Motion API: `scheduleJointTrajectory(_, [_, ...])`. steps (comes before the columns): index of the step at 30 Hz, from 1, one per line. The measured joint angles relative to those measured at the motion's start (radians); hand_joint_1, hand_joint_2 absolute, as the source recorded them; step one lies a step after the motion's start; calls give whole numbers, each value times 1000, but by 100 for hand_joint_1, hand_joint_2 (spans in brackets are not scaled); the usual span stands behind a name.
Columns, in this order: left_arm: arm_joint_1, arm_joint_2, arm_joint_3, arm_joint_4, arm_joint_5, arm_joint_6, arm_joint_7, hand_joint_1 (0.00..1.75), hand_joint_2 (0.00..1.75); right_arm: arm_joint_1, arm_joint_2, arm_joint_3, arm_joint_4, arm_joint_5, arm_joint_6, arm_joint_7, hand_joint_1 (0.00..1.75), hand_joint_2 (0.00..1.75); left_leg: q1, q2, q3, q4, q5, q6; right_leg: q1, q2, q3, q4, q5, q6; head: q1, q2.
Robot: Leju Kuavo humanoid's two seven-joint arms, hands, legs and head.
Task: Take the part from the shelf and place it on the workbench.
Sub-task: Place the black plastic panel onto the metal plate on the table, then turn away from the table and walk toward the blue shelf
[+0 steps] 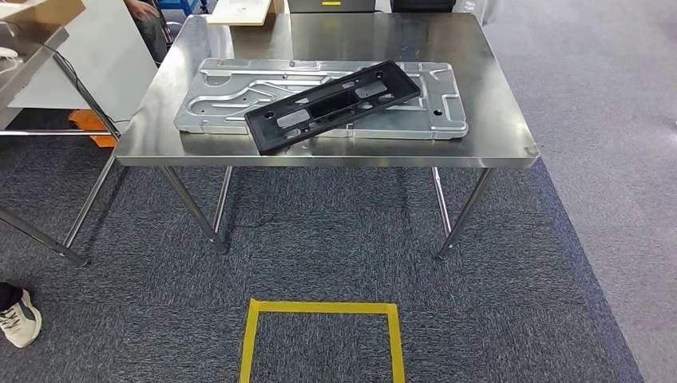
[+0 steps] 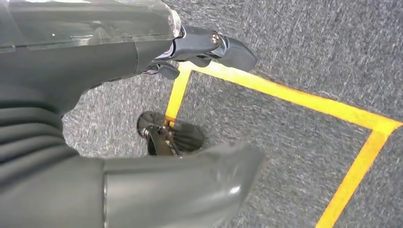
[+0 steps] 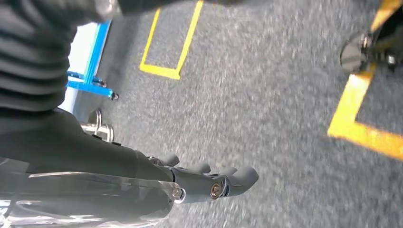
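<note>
A long black plastic part (image 1: 335,104) lies slantwise on a stamped silver metal plate (image 1: 215,96), which rests flat on the steel workbench (image 1: 487,72) in front of me. My left hand (image 2: 95,61) hangs over the carpet, thumb and fingers (image 2: 228,47) apart, holding nothing. My right hand (image 3: 142,171) also hangs over the carpet with its fingers (image 3: 233,178) stretched out and nothing in them.
A yellow taped square (image 1: 319,307) marks the grey carpet just before the workbench legs. A person's shoe (image 1: 17,317) stands at the far left. Another table (image 1: 32,48) is at the left, and a cardboard box (image 1: 239,12) sits at the bench's far edge.
</note>
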State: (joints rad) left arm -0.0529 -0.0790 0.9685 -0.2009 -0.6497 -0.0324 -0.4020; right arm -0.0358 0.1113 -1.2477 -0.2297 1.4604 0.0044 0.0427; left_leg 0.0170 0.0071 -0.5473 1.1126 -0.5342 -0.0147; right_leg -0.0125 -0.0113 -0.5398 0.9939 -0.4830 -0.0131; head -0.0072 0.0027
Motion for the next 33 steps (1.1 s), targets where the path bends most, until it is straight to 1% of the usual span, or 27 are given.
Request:
scheduleJointTrajectory(1, [-1, 0, 1, 0, 0, 0, 0, 0, 175, 0, 0, 0, 0, 0, 0, 0, 0, 175, -2, -1, 40, -62, 11, 4, 0, 0, -6, 6, 2, 4, 0, 0])
scheduleJointTrajectory(2, [-1, 0, 1, 0, 0, 1, 0, 0, 175, 0, 0, 0, 0, 0, 0, 0, 0, 175, -4, -1, 63, -105, 13, 9, 1, 0, -10, 10, 4, 9, 0, 0])
scheduleJointTrajectory(4, [-1, 0, 2, 0, -1, 1, 0, 0, 175, -1, 0, 0, 0, 0, 0, 0, 0, 175, -9, -2, 64, -121, 13, 23, 2, 1, -15, 13, 11, 22, 0, 0])
scheduleJointTrajectory(6, [-2, 0, 3, 0, -1, 1, 1, 0, 175, -2, 0, 0, 0, 0, 0, 0, 0, 175, -5, 0, 57, -130, 20, 39, 2, 2, -21, 20, 7, 33, 0, 0])
scheduleJointTrajectory(7, [-2, 0, 3, 0, -1, 1, 1, 0, 175, -2, 0, 0, 0, 0, 0, 0, 0, 175, -3, 1, 54, -134, 26, 48, 1, 4, -32, 43, -13, 37, 0, 0])
scheduleJointTrajectory(8, [-2, -1, 3, 0, -1, 1, 1, 0, 175, -1, 0, 0, 0, 0, 0, 0, 0, 175, -1, 2, 50, -137, 32, 56, 0, 6, -51, 88, -46, 40, 0, 0])
scheduleJointTrajectory(10, [-1, -1, 3, 0, -1, 2, 1, 0, 175, 0, 0, 0, 0, 0, 0, 0, 0, 175, -4, 4, 39, -135, 39, 63, -1, 8, -105, 222, -123, 45, 0, 0])
scheduleJointTrajectory(11, [0, -1, 4, 0, -1, 2, 1, 0, 175, 1, 0, 0, 0, 1, 0, 0, 0, 175, -6, 4, 35, -134, 42, 63, -2, 8, -126, 276, -145, 46, 0, 0])
scheduleJointTrajectory(12, [0, -1, 5, 0, -1, 2, 1, 0, 175, 1, 0, 0, 0, 1, 0, 0, 0, 175, -7, 4, 32, -131, 44, 63, -2, 8, -129, 296, -145, 47, 0, 0])
scheduleJointTrajectory(13, [0, -1, 6, 0, -1, 2, 1, 0, 175, 2, 0, 0, 0, 1, 0, 0, 0, 175, -8, 4, 31, -129, 44, 63, -1, 8, -112, 275, -126, 45, 0, 0])
scheduleJointTrajectory(15, [0, -1, 8, 0, -1, 2, 1, 0, 175, 2, -1, 0, 0, 1, 0, 0, 0, 175, -10, 3, 31, -124, 44, 60, 1, 8, -38, 141, -61, 35, 0, 0])
scheduleJointTrajectory(16, [0, -2, 9, 0, -1, 2, 1, 0, 175, 2, -1, 0, 0, 1, 0, 0, 0, 175, -12, 3, 30, -120, 42, 57, 3, 8, -4, 75, -38, 29, 0, 0])
scheduleJointTrajectory(17, [-1, -2, 9, 0, -1, 2, 1, 0, 175, 2, -2, 0, 0, 1, 0, 0, 0, 175, -13, 3, 27, -117, 42, 52, 6, 8, 15, 31, -26, 24, 0, 0])
scheduleJointTrajectory(19, [-2, -3, 10, 0, -1, 2, 2, 0, 175, 1, -2, 0, 0, 1, 0, 0, 0, 175, -16, 4, 22, -115, 44, 41, 10, 9, 20, 10, -24, 19, 0, 0])
scheduleJointTrajectory(20, [-2, -3, 10, 0, -1, 2, 2, 0, 175, 1, -2, 0, 0, 1, 0, 0, 0, 175, -16, 4, 21, -115, 44, 36, 8, 9, 18, 8, -22, 15, 0, 0])
scheduleJointTrajectory(21, [-2, -3, 10, 0, -1, 2, 2, 0, 175, 1, -2, 0, 0, 1, 0, 0, 0, 175, -15, 3, 19, -110, 39, 31, 5, 8, 18, 4, -18, 10, 0, 0])
scheduleJointTrajectory(22, [-2, -3, 10, 0, -1, 1, 2, 0, 175, 1, -1, 0, 0, 1, 0, 0, 0, 175, -15, 2, 10, -90, 23, 26, 2, 7, 18, 0, -14, 5, 0, 0])
scheduleJointTrajectory(23, [-2, -3, 10, 0, -1, 1, 2, 0, 175, 1, -1, 0, 0, 1, 0, 0, 0, 175, -13, 1, -7, -51, -4, 21, -1, 6, 17, -4, -10, 0, 0, 0])
scheduleJointTrajectory(25, [-1, -3, 10, 0, -1, 1, 2, 0, 175, 1, -1, 0, 0, 1, 0, 0, 0, 175, -9, 0, -64, 76, -72, 13, 0, 4, 12, -3, -8, -5, 0, 0])
scheduleJointTrajectory(26, [-1, -3, 11, 0, -1, 1, 2, 0, 175, 1, -1, 0, 0, 1, 0, 0, 0, 175, -8, 0, -90, 135, -93, 10, 0, 4, 9, 0, -8, -5, 0, 0])
scheduleJointTrajectory(27, [0, -3, 11, 0, -1, 1, 2, 0, 175, 1, -1, 0, 0, 1, 0, 0, 0, 175, -6, 0, -104, 166, -97, 8, 1, 5, 7, 2, -8, -5, 0, 0])
scheduleJointTrajectory(28, [1, -3, 11, 0, -1, 1, 2, 0, 175, 1, -1, 0, 0, 1, 0, 0, 0, 175, -5, 0, -99, 159, -80, 8, 1, 5, 7, 4, -8, -5, 0, 0])
scheduleJointTrajectory(29, [1, -3, 11, 0, -1, 2, 2, 0, 175, 1, -1, 0, 0, 1, 0, 0, 0, 175, -4, 0, -76, 112, -48, 8, 0, 5, 7, 7, -9, -4, 0, 0])
scheduleJointTrajectory(30, [1, -2, 11, 0, -1, 2, 2, 0, 175, 1, -1, 0, 0, 1, 0, 0, 0, 175, -4, 0, -41, 40, -13, 11, 0, 6, 7, 9, -10, -2, 0, 0])
scheduleJointTrajectory(31, [0, -2, 11, 0, -1, 1, 2, 0, 175, 1, -1, 0, 0, 1, 0, 0, 0, 175, -5, 0, -9, -29, 13, 14, 2, 6, 6, 13, -12, 2, 0, 0])
scheduleJointTrajectory(32, [-1, -2, 11, 0, -1, 1, 2, 0, 175, 0, -1, 0, 0, 1, 0, 0, 0, 175, -7, -1, 14, -78, 27, 18, 3, 7, 4, 16, -13, 7, 0, 0])
scheduleJointTrajectory(33, [-2, -2, 11, 0, -1, 1, 2, 0, 175, 0, -1, 0, 0, 1, 0, 0, 0, 175, -9, -1, 24, -103, 30, 22, 5, 7, 3, 18, -13, 13, 0, 0])
